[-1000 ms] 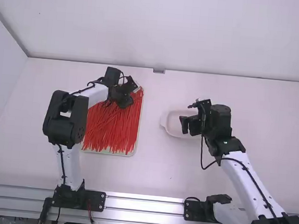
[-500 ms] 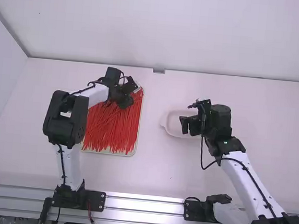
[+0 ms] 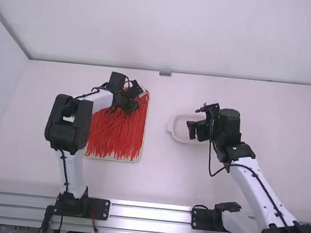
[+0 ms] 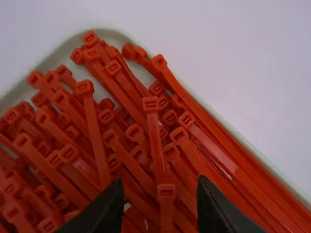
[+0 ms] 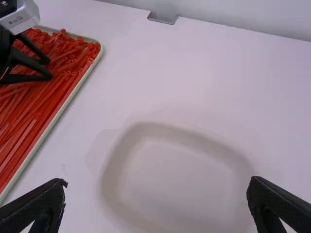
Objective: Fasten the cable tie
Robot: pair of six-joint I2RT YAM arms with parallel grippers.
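Note:
A heap of red cable ties [image 3: 117, 129] lies on a pale tray [image 3: 143, 127] left of the table's middle. My left gripper [image 3: 135, 101] hovers low over the tray's far right corner, its jaws open, the fingertips [image 4: 114, 194] just above the tie heads [image 4: 150, 104]; one tie head [image 4: 166, 191] lies between them, not gripped. Seen from the right wrist, the left gripper [image 5: 41, 68] stands over the ties [image 5: 39, 97]. My right gripper [image 3: 193, 129] is open above a white dish [image 3: 177, 126] right of the middle, with nothing between its fingers.
The white dish [image 5: 175, 179] has nothing in it. A small grey bracket [image 3: 165, 72] sits at the table's far edge. Bare table lies between tray and dish and off to the far right.
The left gripper stayed in place over the tray's far right corner. The right gripper stayed still over the dish.

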